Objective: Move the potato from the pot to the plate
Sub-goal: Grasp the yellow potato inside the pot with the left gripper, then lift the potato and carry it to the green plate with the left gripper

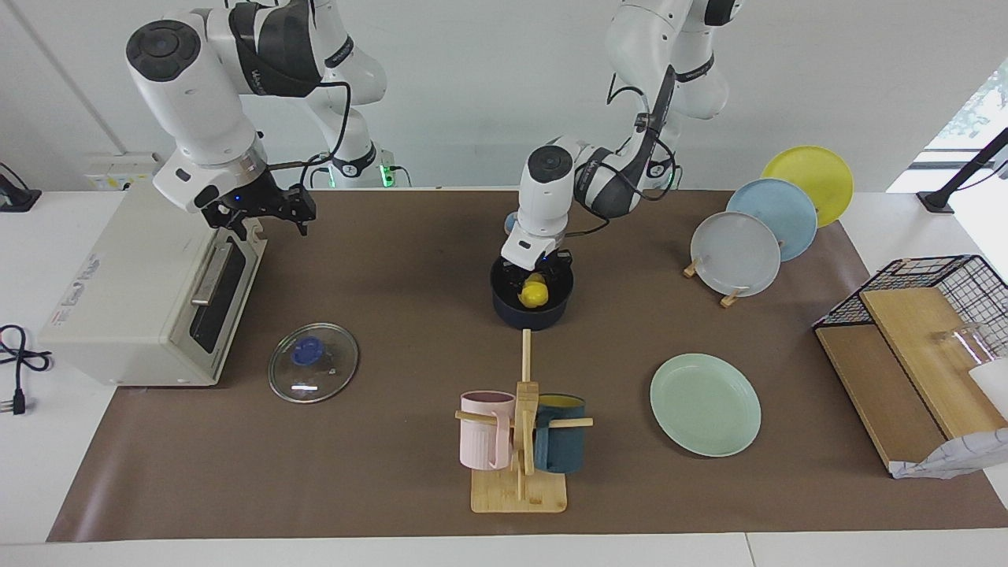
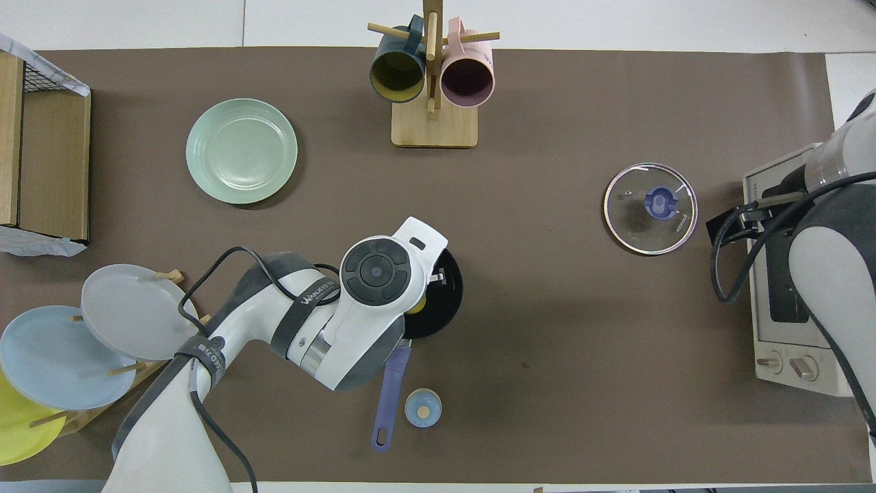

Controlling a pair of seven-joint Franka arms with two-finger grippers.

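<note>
The yellow potato [image 1: 534, 294] lies inside the dark navy pot [image 1: 504, 309] in the middle of the mat; only a sliver of the potato [image 2: 416, 305] shows in the overhead view. The pot's [image 2: 448, 301] blue handle points toward the robots. My left gripper [image 1: 536, 276] reaches down into the pot, right at the potato. The mint-green plate [image 1: 705, 404] [image 2: 241, 150] lies empty, farther from the robots than the pot, toward the left arm's end. My right gripper [image 1: 268, 219] waits over the toaster oven.
A glass lid [image 1: 313, 362] lies in front of the toaster oven [image 1: 150, 291]. A mug rack [image 1: 520, 441] stands farther out than the pot. Grey, blue and yellow plates stand on a rack [image 1: 736, 252]. A wire basket [image 1: 929, 276] and a small blue dish [image 2: 422, 408] are nearby.
</note>
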